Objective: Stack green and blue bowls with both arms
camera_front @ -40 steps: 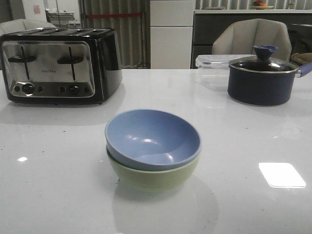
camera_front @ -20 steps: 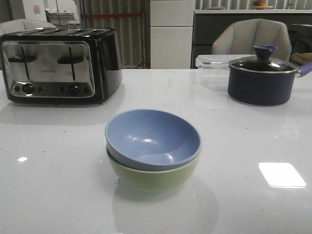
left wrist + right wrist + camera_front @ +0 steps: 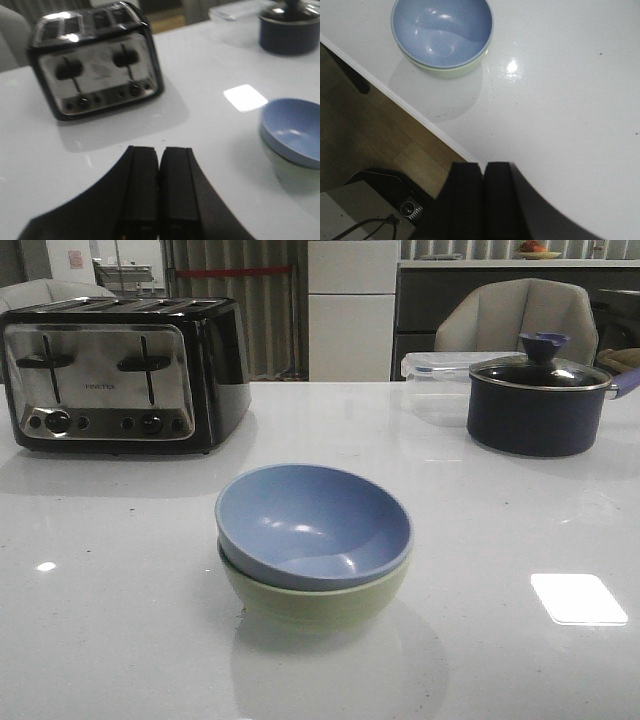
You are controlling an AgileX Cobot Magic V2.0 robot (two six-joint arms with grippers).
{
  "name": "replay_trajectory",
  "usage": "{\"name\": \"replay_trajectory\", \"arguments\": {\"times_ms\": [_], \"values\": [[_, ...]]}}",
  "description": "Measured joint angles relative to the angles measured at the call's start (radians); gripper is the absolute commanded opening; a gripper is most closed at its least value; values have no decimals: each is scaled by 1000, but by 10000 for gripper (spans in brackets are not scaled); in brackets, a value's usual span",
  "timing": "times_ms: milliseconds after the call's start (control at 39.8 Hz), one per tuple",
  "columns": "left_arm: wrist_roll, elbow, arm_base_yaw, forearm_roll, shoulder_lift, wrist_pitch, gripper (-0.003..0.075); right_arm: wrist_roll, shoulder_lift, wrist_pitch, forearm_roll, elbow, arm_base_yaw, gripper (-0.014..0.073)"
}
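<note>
Blue bowl (image 3: 313, 523) nests in green bowl (image 3: 315, 605). My left gripper (image 3: 159, 165) and right gripper (image 3: 483, 177): fingers pressed together, holding nothing, clear of both.

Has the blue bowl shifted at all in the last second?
No. The blue bowl sits nested in the green bowl, same spot relative to the toaster.
</note>
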Motion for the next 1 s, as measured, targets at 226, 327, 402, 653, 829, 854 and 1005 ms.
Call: {"name": "replay_trajectory", "arguments": {"times_ms": [226,327,402,653,829,854,1005], "values": [[2,271,224,-44,-176,-291,99,0,0,0,0,0,0,19],[2,318,265,-52,-200,-325,98,0,0,2,0,0,0,19],[2,335,274,-55,-200,-343,99,0,0,2,0,0,0,19],[-24,338,264,-41,-200,-353,100,0,0,4,0,0,0,19],[-148,342,264,28,-200,-353,100,0,0,4,0,0,0,19],[-156,342,264,33,-200,-353,100,0,0,4,0,0,0,19],[-169,342,264,48,-200,-389,99,0,0,4,0,0,0,19]]}}
